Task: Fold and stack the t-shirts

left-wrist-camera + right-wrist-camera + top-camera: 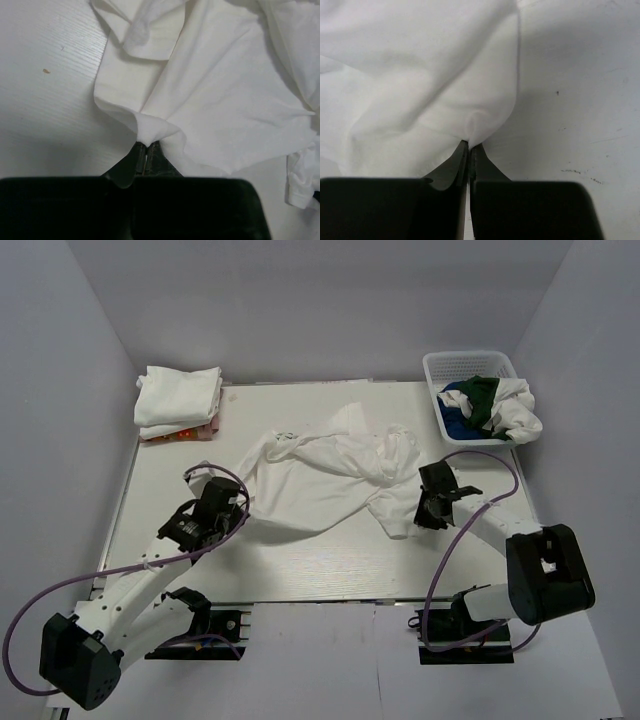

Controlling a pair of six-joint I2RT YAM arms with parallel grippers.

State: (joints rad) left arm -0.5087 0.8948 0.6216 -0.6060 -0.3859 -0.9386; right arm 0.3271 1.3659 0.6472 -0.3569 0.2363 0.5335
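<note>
From above: rumpled across mid-table, white t-shirt (pixel 320 480), pinched at near-left edge by left gripper (pixel 243 507), at near-right edge by right gripper (pixel 422 518). On left wrist: clenched on a raised cloth fold above the table (pixel 45 110). On right wrist: likewise clamped on a fold.

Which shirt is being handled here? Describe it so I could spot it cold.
On the table, between the folded stack at the far left corner and the basket at the far right, one white t-shirt lies crumpled mid-table. Unlike the rest, it is spread loose, pinched at opposite edges by the left gripper and right gripper.
</note>
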